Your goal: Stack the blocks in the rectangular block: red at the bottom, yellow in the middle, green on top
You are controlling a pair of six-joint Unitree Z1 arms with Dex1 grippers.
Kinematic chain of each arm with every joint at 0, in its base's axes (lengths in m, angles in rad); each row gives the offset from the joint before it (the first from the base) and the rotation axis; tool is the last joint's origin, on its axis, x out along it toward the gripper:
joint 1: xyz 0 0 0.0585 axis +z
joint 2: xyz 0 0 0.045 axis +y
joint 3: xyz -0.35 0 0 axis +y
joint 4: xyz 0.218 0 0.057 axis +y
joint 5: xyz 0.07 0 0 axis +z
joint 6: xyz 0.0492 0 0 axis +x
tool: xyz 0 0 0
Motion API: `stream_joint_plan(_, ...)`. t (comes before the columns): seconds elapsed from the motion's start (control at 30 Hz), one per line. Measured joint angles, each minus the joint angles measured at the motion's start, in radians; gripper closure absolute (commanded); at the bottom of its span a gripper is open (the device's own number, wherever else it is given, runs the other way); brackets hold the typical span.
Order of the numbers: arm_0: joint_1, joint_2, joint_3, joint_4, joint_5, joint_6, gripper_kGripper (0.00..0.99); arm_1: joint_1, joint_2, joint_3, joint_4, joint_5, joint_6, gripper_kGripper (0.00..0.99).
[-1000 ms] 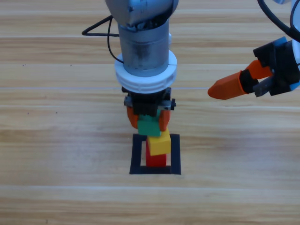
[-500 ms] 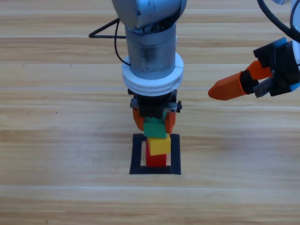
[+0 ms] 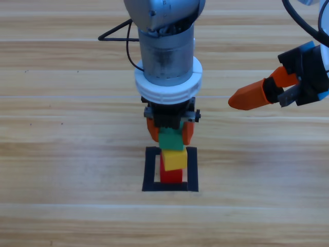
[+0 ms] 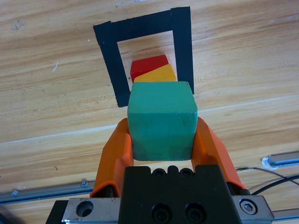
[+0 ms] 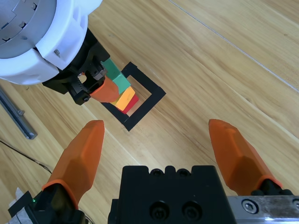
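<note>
Mid-table, the left gripper (image 3: 169,131) clamps the green cube (image 3: 171,139) between its jaws, above the yellow cube (image 3: 175,159) stacked on red (image 3: 171,176) inside the tape outline (image 3: 151,169). Near the right edge, the right gripper (image 5: 161,142) hangs wide open, empty.

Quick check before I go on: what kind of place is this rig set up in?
Probably a lab or test bench, not a home: a bare wooden table, a black tape outline marking the target, plain colour cubes such as the green cube in the left gripper, and loose cables.
</note>
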Motion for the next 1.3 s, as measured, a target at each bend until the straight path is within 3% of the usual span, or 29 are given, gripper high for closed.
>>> stream_joint_plan(0.9, 0.000, 0.014, 0.000, 0.000, 0.000, 0.000, 0.904, 0.000, 0.000, 0.000, 0.000, 0.000, 0.000, 0.005)
stream_joint_plan(1.03, 0.000, 0.014, 0.000, 0.000, 0.000, 0.000, 0.857, 0.000, 0.000, 0.000, 0.000, 0.000, 0.000, 0.005)
stream_joint_plan(1.07, 0.000, 0.014, 0.000, 0.000, 0.000, 0.000, 0.743, 0.000, 0.000, 0.000, 0.000, 0.000, 0.000, 0.005)
stream_joint_plan(1.13, 0.000, 0.014, 0.000, 0.000, 0.000, 0.000, 0.163, 0.000, 0.000, 0.000, 0.000, 0.000, 0.000, 0.005)
stream_joint_plan(1.17, 0.000, 0.014, 0.000, 0.000, 0.000, 0.000, 0.030, 0.000, 0.000, 0.000, 0.000, 0.000, 0.000, 0.005)
stream_joint_plan(1.3, 0.000, 0.013, 0.018, 0.000, 0.000, 0.000, 0.000, 0.000, 0.000, 0.000, 0.000, 0.000, 0.000, 0.005)
